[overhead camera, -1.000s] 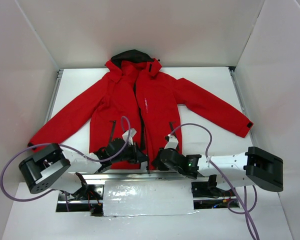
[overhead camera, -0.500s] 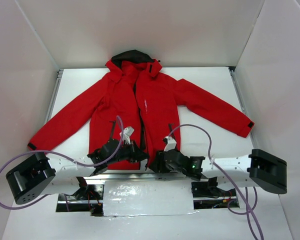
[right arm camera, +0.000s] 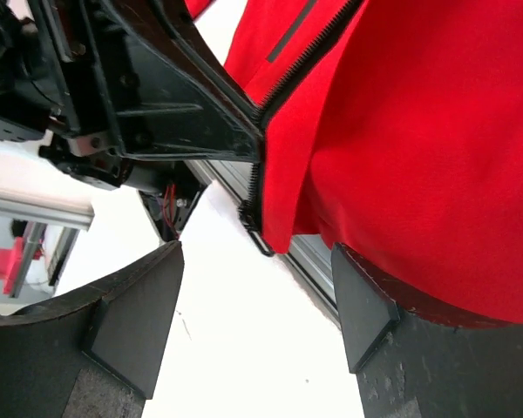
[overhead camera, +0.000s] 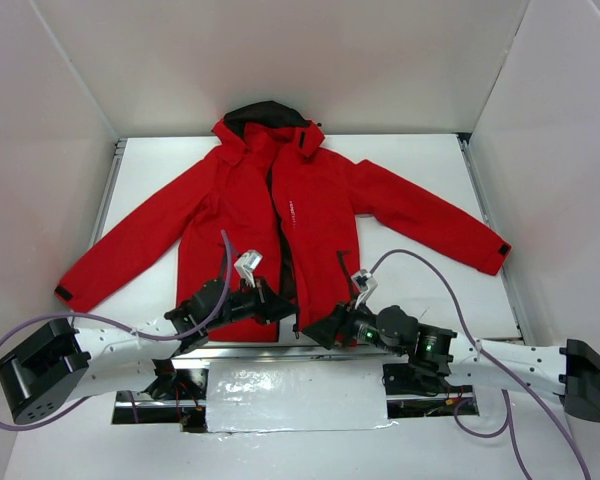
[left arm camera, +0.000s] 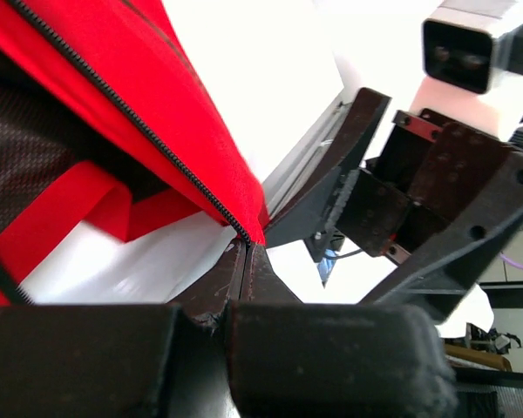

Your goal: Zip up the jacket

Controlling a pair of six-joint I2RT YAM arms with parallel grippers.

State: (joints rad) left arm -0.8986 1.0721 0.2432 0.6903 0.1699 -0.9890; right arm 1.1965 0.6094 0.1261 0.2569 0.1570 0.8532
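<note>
Left wrist: left claw (left arm camera: 244, 266) is pinching the jacket (left arm camera: 170, 104) at its zipper foot. Right claw (right arm camera: 257, 279) is gaping wide alongside.

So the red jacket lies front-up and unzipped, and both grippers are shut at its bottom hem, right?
Not quite: only the left gripper is shut. The right wrist view shows the right gripper open, its fingers wide apart at the hem of the jacket. The rest holds.

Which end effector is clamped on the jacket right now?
The left end effector: its fingers are pressed shut on the jacket's lower zipper corner. The right end effector stands open beside it.
</note>
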